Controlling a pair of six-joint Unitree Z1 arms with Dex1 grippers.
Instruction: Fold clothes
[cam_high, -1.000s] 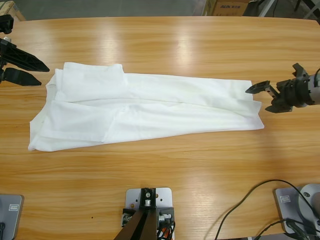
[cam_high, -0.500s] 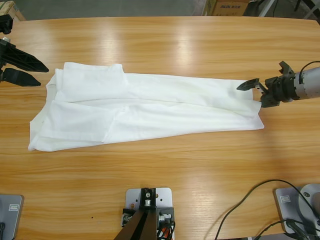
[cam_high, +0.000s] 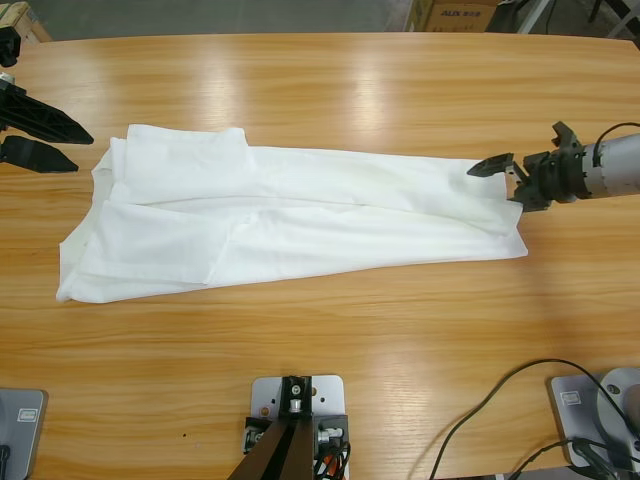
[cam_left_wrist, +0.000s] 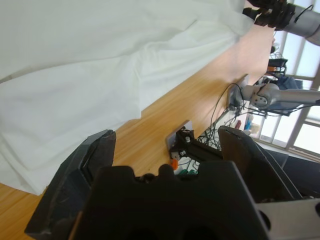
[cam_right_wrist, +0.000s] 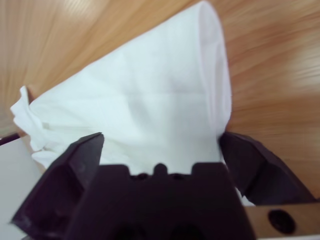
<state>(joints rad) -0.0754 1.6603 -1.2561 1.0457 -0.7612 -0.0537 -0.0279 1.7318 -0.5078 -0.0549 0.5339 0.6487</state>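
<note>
White T-shirt (cam_high: 290, 220) lies spread across the middle of the wooden table (cam_high: 350, 90), folded lengthwise into a long band that runs from the left side toward the right, with 1 squarish flap folded over at its upper left and soft creases along its length. Its right end tapers to a straight edge just beside the right gripper (cam_high: 512, 182), which comes in from the right edge of the high view; the 2 black jaws stand wide apart over that end of the cloth, holding nothing, and the right wrist view shows white fabric filling the gap between them. At the far left edge the left gripper (cam_high: 58, 143) sits near the shirt's upper left corner, apart from it, jaws open and empty. Black cables (cam_high: 500, 410) trail over the table's near right corner.
</note>
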